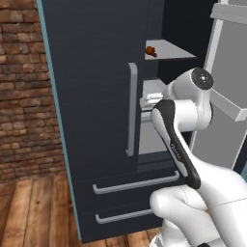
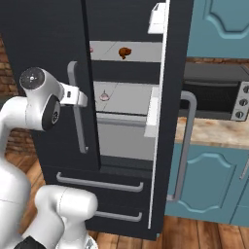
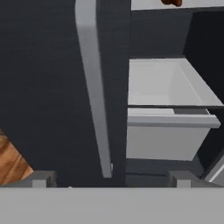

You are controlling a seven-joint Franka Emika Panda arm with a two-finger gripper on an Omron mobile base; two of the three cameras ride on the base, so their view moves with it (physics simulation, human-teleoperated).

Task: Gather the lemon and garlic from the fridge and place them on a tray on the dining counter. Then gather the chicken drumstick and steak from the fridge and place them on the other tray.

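No legible writing on fridge (image 2: 48, 48), pincer (image 3: 109, 177) wide.

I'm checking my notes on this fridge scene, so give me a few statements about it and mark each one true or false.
1. The right fridge door stands open. True.
2. The pincer is shut on the left door's handle. False: its tips stand wide apart and hold nothing.
3. A brown piece of food lies on the upper shelf. True.
4. The garlic already sits on a tray. False: it rests on a middle fridge shelf.
5. The lower drawers are pulled out. False: both are closed.
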